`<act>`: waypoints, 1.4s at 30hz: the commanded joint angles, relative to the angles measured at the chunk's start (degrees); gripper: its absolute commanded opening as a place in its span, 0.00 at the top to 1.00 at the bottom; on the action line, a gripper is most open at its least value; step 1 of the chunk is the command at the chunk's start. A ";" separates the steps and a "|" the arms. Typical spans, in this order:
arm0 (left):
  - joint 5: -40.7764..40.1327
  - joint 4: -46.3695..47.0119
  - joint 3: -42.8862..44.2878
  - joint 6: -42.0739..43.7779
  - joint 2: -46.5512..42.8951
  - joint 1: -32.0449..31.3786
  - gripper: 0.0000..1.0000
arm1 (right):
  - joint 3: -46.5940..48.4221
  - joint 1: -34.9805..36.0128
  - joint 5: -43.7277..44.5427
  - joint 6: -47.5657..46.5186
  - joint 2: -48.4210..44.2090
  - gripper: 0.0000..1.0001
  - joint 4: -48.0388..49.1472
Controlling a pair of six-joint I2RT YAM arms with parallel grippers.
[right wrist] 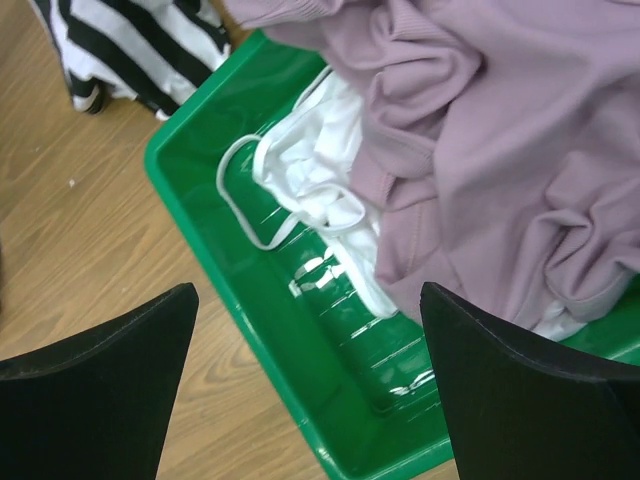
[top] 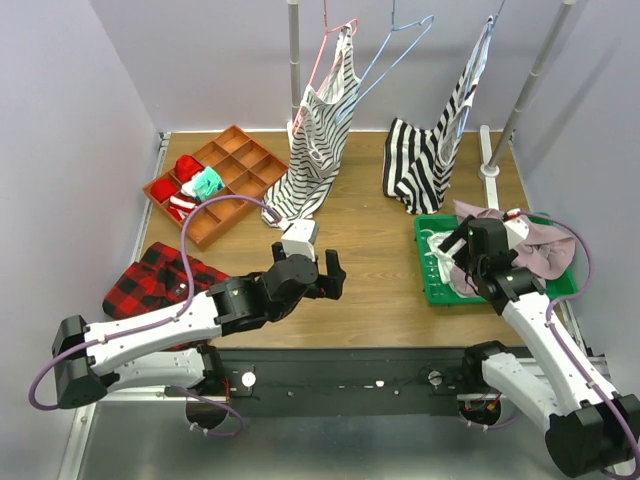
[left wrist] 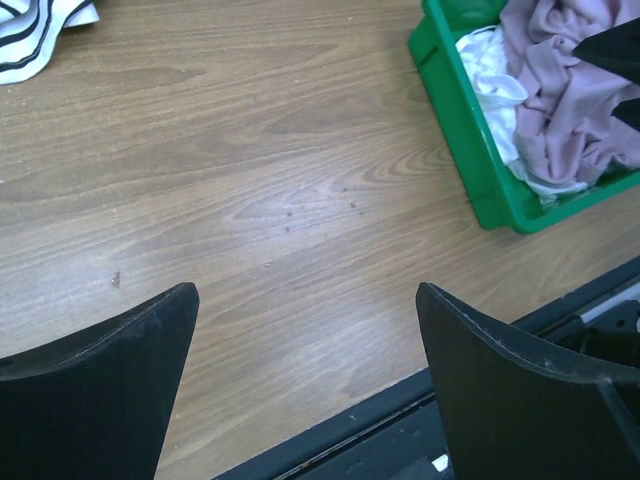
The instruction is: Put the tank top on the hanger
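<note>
"So, which arm gets the tank top?"

"I'd say the right. The right tool hangs over the green tray with its jaws spread wide and nothing between them. The tank top is bunched in the far, outer part of that tray, partly on top of a white garment. From the wrist view the mauve cloth lies just ahead and to the right of the fingertips."

"And the left tool?"

"It's wide open too and empty, but over bare worktop — well apart from the tray, which sits off to its right."

"Any long axis to line up with?"

"None that I can make out — it's a crumpled heap. The hanger hangs at the back between two striped tops, far from both tools, so picking up the cloth looks like the first job."
</note>
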 commanded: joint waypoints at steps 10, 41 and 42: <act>-1.27 4.62 -2.59 1.56 -5.56 0.18 0.01 | 3.30 -0.16 7.81 -1.37 2.54 0.00 -0.41; 2.77 3.21 0.05 7.45 -7.94 0.36 0.01 | 17.90 -15.01 0.17 2.84 37.18 0.09 15.32; 2.95 3.22 -0.04 7.45 -8.03 0.36 0.01 | 17.90 -15.36 0.26 2.93 37.61 0.14 16.10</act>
